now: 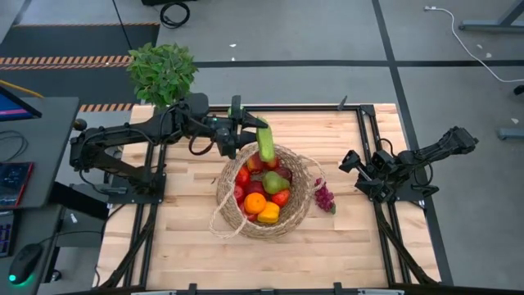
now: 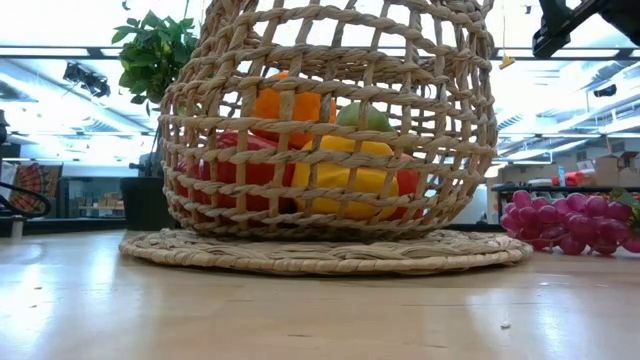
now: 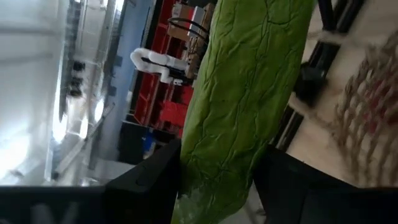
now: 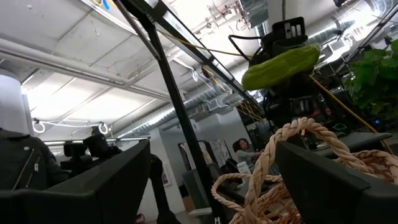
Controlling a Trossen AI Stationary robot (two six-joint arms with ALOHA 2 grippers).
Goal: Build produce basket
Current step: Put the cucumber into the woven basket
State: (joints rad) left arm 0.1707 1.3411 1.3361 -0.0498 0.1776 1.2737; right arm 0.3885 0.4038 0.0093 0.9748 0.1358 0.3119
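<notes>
Hovering over basket rim — left gripper pinching cucumber

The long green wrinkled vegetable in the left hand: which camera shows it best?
The left wrist view: the long green wrinkled vegetable fills the picture, between the fingers. The high view shows it small over the basket rim, the right wrist view from afar; the low view misses it.

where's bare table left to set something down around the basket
Bare wood table lies between the basket and the left rail, and along the near edge. The right side is tighter: grapes touch the basket. The far side is crowded by the left end effector holding the cucumber.
</notes>
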